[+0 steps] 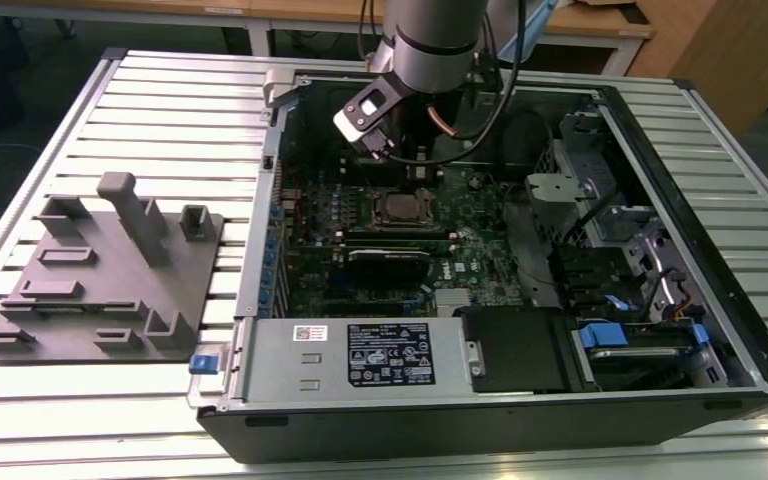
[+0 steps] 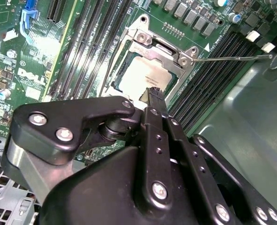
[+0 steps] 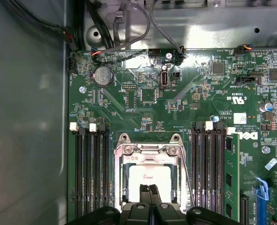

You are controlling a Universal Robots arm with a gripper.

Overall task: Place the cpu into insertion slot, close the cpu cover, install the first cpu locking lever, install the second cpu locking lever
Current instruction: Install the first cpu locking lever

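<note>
1. An arm (image 1: 424, 40) reaches down into an open computer case (image 1: 704, 180) lying on a slatted table (image 1: 171, 110).
2. The gripper (image 3: 149, 188) hangs just above the cpu (image 3: 149, 174), its two fingers pressed together with nothing between them.
3. The cpu sits in the slot (image 1: 402, 210), with the cover (image 3: 147, 151) lying flat over its edges.
4. A thin lever (image 2: 232, 58) juts out from a corner of the cover, crossing the memory slots (image 2: 222, 70) toward the case wall.
5. More memory slots (image 3: 91, 173) flank the socket on the other side.
6. In both wrist views the gripper's own body hides the near edge of the socket.
7. A black card (image 1: 387, 262) and a power supply (image 1: 357, 355) sit nearer the exterior view's bottom.
8. A grey fixture tray (image 1: 104, 300) rests outside the case, on the exterior view's left.
</note>
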